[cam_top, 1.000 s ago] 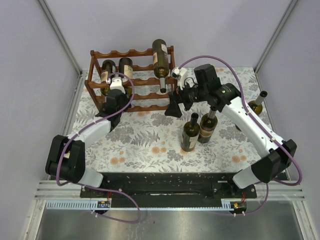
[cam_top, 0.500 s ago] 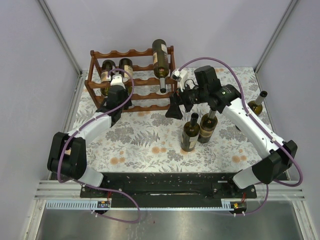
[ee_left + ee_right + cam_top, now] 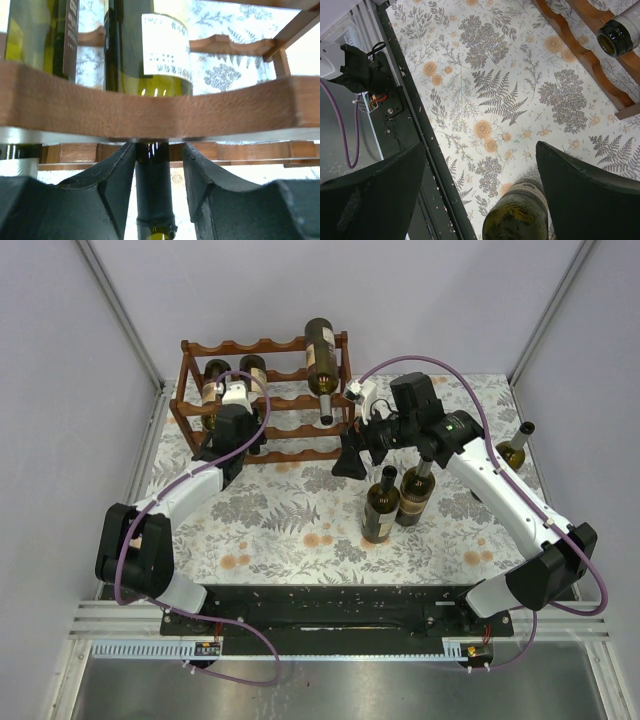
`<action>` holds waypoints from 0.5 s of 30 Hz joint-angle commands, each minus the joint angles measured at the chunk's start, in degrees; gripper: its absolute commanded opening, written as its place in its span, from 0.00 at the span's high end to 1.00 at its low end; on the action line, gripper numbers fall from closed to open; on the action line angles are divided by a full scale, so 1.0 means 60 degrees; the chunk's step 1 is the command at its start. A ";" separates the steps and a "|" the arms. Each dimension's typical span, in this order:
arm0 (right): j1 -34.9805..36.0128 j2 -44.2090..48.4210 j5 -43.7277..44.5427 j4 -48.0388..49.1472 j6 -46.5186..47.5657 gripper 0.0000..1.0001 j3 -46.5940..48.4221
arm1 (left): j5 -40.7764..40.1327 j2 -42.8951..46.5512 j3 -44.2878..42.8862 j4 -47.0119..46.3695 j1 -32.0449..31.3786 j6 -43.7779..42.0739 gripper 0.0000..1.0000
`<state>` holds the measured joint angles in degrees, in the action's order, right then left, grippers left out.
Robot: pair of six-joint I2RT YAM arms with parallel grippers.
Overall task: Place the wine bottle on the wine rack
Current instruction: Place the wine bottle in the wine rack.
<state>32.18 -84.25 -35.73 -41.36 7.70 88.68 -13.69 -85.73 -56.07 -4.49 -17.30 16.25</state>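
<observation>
Wine bottle (image 3: 162, 55) lies in wine rack (image 3: 240, 107), tier below top, beside another bottle (image 3: 37, 35). Left end effector (image 3: 157, 150) narrow round its neck; can't tell if clamped. Right end effector (image 3: 480, 165) wide apart, over standing bottle (image 3: 517, 215) on tabletop (image 3: 485, 100).

The top external camera sits above and behind the arm bases (image 3: 340, 608), tilted down and forward, far enough back to hold the whole floral tablecloth (image 3: 300, 525) and the wine rack (image 3: 265, 400) beyond it. The left wrist camera rides just behind the left gripper (image 3: 159, 150) and looks almost level along its fingers, so near that one scalloped rail (image 3: 160, 107) spans the width. The right wrist camera looks steeply down past the right gripper (image 3: 477, 150) at the cloth, from higher up. All three views share the rack, which here shows only a corner ahead and to the right
</observation>
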 commanded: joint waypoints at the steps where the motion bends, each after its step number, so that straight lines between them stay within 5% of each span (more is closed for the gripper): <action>1: -0.0105 0.0404 -0.0286 0.0287 0.0137 0.01 -0.0074 | 0.0099 0.0007 -0.0484 -0.1199 -0.0120 -0.0320 0.53; 15: -0.0120 0.0433 -0.0330 0.0317 0.0151 0.00 -0.0132 | 0.0041 0.0475 -0.0191 -0.1112 -0.0120 -0.0526 0.53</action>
<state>31.88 -84.03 -36.73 -41.36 7.70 88.03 -13.56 -85.71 -56.64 -8.51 -17.80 14.31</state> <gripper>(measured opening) 0.993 0.470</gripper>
